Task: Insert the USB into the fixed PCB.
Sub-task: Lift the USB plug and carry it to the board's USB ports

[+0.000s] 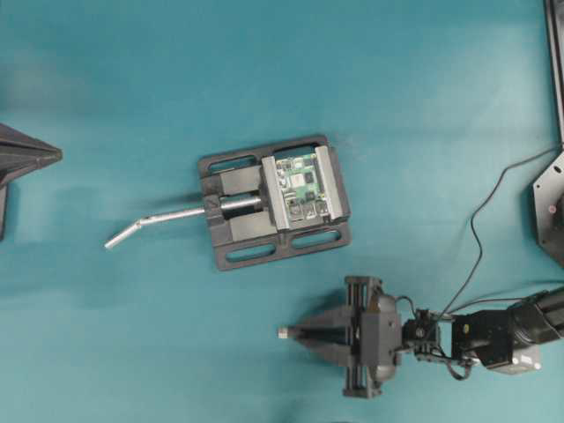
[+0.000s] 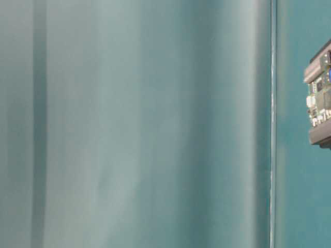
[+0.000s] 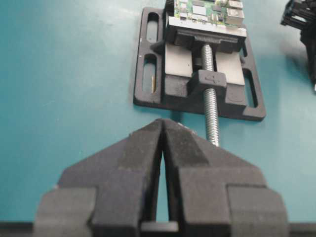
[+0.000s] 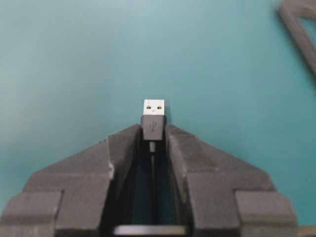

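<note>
**Inspector:** Risks first, largest item down. Vise [image 1: 273, 201] sits mid-table in the overhead view, gripping the fixed PCB [image 1: 302, 185] at its 3 o'clock end. Its raised clamp faces flank the board on both sides; a plug brought in low or off-line would likely strike one rather than a port.

**Assistant:** And the arms?

**Inspector:** Right gripper [image 1: 295, 333] lies at about 5 o'clock from the vise, well apart from it, fingers pinching the USB [image 4: 153, 117] by its dark body. The silver tip sticks out ahead and points toward 9 o'clock, not at the board. My judgement: the wrist must turn a good deal, and a narrow pinch could let the plug twist or slip when pushed home.

**Assistant:** The cable?

**Inspector:** It trails back between the fingers, toward the arm. Drag or snagging there could pull the plug askew.

**Assistant:** Other obstructions?

**Inspector:** Vise handle [image 1: 157, 223] runs out toward 9 o'clock, away from the approach. Left gripper [image 3: 163, 129] waits at that same side, fingers pressed together, holding nothing. Which port suits the plug cannot be told.
</note>
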Controlling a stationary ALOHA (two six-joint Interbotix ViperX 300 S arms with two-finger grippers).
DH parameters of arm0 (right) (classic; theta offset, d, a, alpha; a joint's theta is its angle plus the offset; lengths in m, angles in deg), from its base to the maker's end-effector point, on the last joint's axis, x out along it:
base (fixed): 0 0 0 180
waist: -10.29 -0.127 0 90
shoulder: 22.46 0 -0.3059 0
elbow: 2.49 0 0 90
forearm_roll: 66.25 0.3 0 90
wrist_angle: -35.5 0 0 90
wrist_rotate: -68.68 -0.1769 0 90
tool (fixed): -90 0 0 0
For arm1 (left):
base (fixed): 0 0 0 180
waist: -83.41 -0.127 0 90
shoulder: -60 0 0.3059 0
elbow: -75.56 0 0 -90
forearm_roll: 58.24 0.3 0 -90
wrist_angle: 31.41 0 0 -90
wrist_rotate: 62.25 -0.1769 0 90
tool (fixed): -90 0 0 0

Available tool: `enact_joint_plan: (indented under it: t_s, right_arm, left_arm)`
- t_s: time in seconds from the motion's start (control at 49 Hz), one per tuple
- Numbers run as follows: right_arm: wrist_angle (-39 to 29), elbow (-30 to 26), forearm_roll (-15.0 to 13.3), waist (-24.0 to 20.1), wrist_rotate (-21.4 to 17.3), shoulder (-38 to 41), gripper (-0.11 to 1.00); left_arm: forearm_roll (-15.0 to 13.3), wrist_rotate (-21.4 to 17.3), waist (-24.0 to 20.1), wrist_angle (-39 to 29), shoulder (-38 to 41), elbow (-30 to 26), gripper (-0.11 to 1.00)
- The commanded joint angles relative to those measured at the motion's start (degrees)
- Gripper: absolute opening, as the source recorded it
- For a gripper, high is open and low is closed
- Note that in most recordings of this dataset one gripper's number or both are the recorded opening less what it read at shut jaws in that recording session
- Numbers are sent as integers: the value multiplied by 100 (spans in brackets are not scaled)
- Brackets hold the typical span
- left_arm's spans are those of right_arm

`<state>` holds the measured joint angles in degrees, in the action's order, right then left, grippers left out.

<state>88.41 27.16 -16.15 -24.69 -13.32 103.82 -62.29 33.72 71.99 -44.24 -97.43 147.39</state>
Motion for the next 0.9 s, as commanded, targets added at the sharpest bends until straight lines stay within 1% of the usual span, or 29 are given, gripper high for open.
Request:
enact_joint_plan:
  t_s: [0.0,0.082,0.123,0.143,0.225,0.306,0.368,0.511,0.654,0.797,0.817,0.878]
  right_arm:
    - [202,-167,352,-18,141,-158,20]
    - [369,-281,773,-53,457,-158,20]
    - [457,-325,1020,-79,650,-158,20]
    - [519,-369,1195,-105,800,-158,20]
    - [659,-492,1705,-202,1160,-158,20]
    - [844,-598,2197,-290,1441,-149,20]
    - [1020,-650,2505,-334,1582,-149,20]
    - [1468,-738,3164,-387,1740,-149,20]
    - [1828,-923,3647,-387,1740,-44,20]
    - [2101,-1292,4184,-378,1749,158,20]
    - [2171,-1389,4315,-387,1758,211,20]
    - [2329,-1564,4562,-396,1775,308,20]
  left_arm:
    - [18,35,-18,26,53,-141,0]
    - [18,35,-18,26,44,-141,0]
    - [18,35,-18,26,44,-141,0]
    - [9,35,-9,26,44,-132,0]
    - [18,35,-18,26,44,-141,0]
    - [18,35,-18,26,53,-141,0]
    - [18,35,-18,26,44,-141,0]
    - [9,35,-18,26,44,-141,0]
    - [18,35,-18,26,53,-141,0]
    - [18,35,-18,26,53,-141,0]
    - [18,35,-18,26,53,-141,0]
    - [18,35,-18,26,44,-141,0]
